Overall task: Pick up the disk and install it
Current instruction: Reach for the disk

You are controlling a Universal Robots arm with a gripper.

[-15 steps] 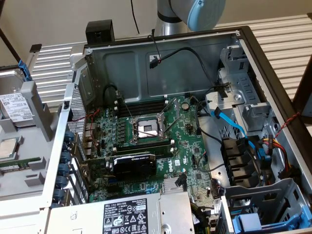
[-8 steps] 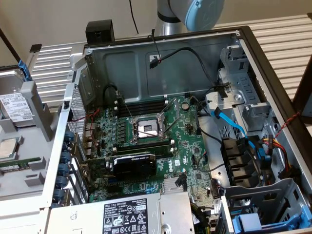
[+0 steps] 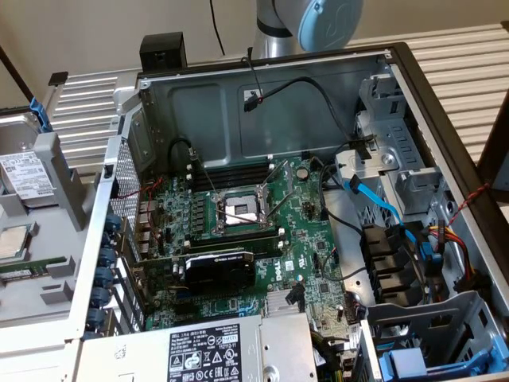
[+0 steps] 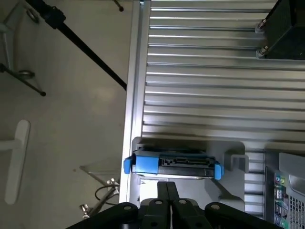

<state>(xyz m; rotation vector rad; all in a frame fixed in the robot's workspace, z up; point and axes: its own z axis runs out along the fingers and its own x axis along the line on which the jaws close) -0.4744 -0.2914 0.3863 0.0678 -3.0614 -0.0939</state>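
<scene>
On grey holder (image 4: 190,145): 1 disk (image 4: 171,163); 1 gripper (image 4: 167,186) nr, fingers together.

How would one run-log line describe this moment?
gripper: shut, empty | nearest: silver-grey rectangular metal disk with blue plastic rails | disk: in grey holder, not picked up

Disk (image 3: 24,171) in grey holder (image 3: 64,179), exterior view's left, outside open computer case (image 3: 223,111); arm (image 3: 318,20) above case far wall.

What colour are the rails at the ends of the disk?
The disk has bright blue rails; the wrist view shows them best.
</scene>
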